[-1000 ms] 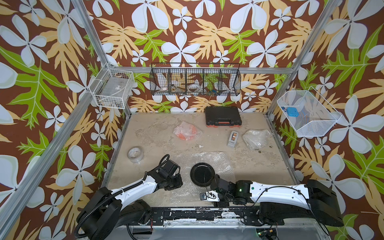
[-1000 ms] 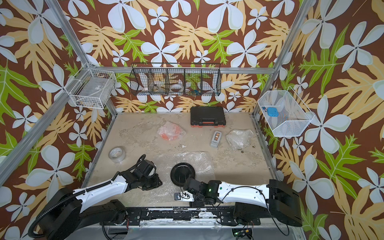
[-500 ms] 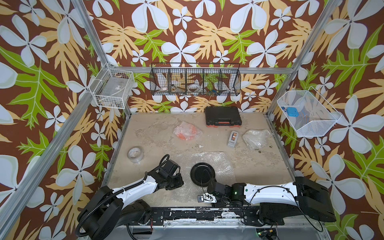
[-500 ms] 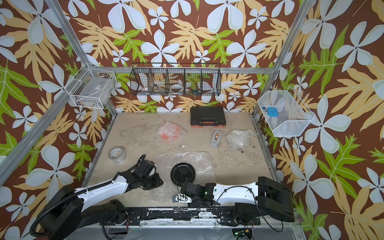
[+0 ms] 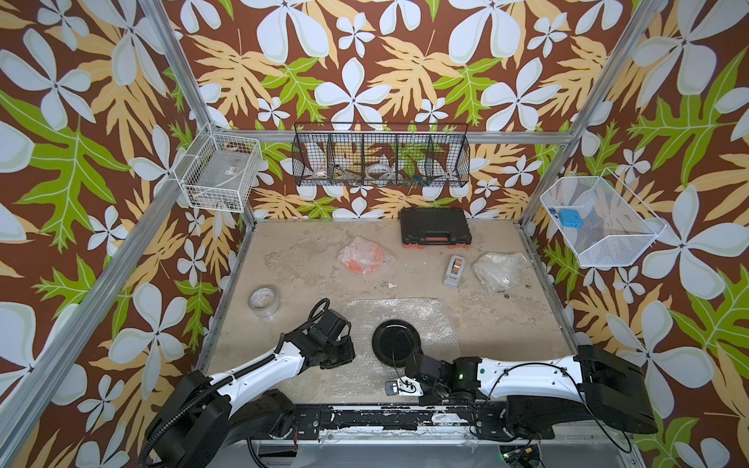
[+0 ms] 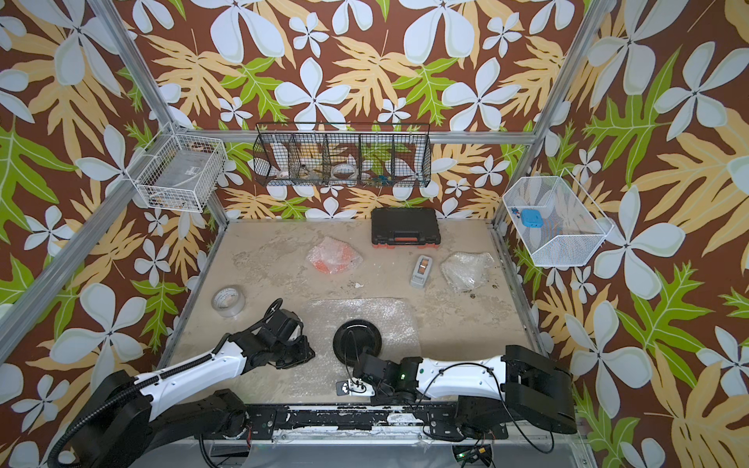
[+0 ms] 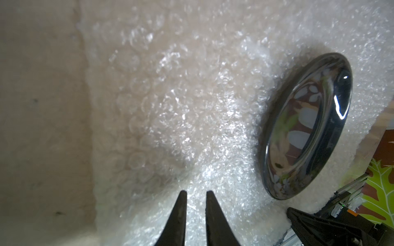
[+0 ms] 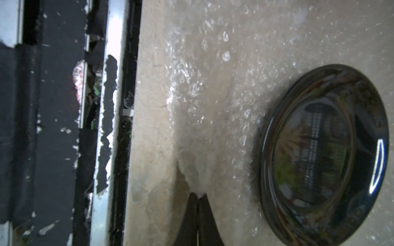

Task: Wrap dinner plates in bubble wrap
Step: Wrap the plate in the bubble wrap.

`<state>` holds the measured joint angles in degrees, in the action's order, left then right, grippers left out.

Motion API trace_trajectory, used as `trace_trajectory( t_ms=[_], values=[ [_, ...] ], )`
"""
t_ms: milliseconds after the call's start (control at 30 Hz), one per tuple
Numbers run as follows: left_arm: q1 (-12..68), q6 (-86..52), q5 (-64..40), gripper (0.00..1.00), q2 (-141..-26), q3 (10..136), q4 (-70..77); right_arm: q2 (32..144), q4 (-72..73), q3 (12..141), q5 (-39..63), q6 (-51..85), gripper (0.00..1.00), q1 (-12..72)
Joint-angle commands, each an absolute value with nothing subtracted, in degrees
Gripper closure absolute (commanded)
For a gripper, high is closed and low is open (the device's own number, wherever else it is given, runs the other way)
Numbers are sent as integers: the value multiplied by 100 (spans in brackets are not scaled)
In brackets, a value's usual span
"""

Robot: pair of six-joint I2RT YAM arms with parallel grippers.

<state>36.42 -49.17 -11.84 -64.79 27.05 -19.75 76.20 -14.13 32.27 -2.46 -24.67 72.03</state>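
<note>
Black plate point(image 5: 396, 341) sits on the bubble wrap point(image 5: 429, 320), right gripper point(image 8: 199, 194) pinched shut on the wrap's edge beside it, presumably to fold it over; left gripper point(image 7: 196, 192) jaws are narrow, can't tell if they're gripping.

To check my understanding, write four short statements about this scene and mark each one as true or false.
1. The black plate lies on a flat sheet of bubble wrap. True.
2. The right pincer hangs open above that plate. False: it is shut on the sheet's edge, beside the plate.
3. The orange plate lies bare. False: it is already wrapped.
4. The tape roll rests on the table, apart from the sheet. True.
</note>
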Motion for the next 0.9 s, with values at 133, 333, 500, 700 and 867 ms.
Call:
trace_trajectory(
  t_ms=[133, 333, 500, 700, 867],
  values=[
    [3628, -4746, -1019, 80, -6273, 3263, -2590, 7410, -1715, 3420, 230, -2475, 100, 7216],
    [3625, -4313, -582, 82, -6214, 4063, -3296, 7348, -2060, 3933, 719, -2365, 100, 6771],
    [3638, -4152, -662, 84, -6005, 4341, -3537, 7853, -2474, 4497, 1425, -2147, 100, 6075],
    [3716, -4239, -1185, 90, -5768, 4060, -3453, 8430, -2435, 4844, 2581, -1305, 100, 5217],
    [4332, -4576, -1355, 92, -5785, 3894, -3077, 8626, -2168, 4804, 3138, -554, 100, 4689]
  ],
)
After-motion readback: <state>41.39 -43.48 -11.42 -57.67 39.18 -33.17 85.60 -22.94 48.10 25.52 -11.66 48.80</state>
